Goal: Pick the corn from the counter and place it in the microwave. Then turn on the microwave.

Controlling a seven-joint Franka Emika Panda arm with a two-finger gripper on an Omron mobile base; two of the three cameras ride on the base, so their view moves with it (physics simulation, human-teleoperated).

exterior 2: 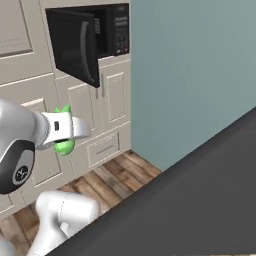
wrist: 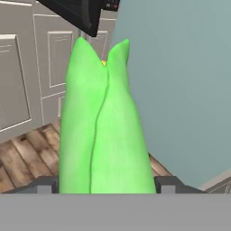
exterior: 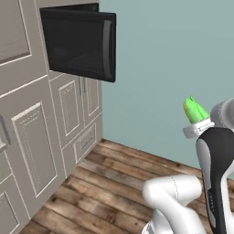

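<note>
Hand view, bright green corn (wrist: 106,126), pointed husk tips

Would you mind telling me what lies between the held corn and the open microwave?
Nothing: in the left base view only bare teal wall separates the corn, held in the claw, from the microwave.

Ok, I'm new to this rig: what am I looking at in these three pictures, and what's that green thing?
It is one white robot arm on a driving base. Two pictures come from cameras on the base, behind the arm to its left and right; the third looks along the gripper. The green thing is the corn, clamped between the two dark fingertips and carried in the air, leaf tips pointing away from the hand. Ahead, set into cream cabinets, is the black microwave with its door swung open. Below is wooden floor.
</note>
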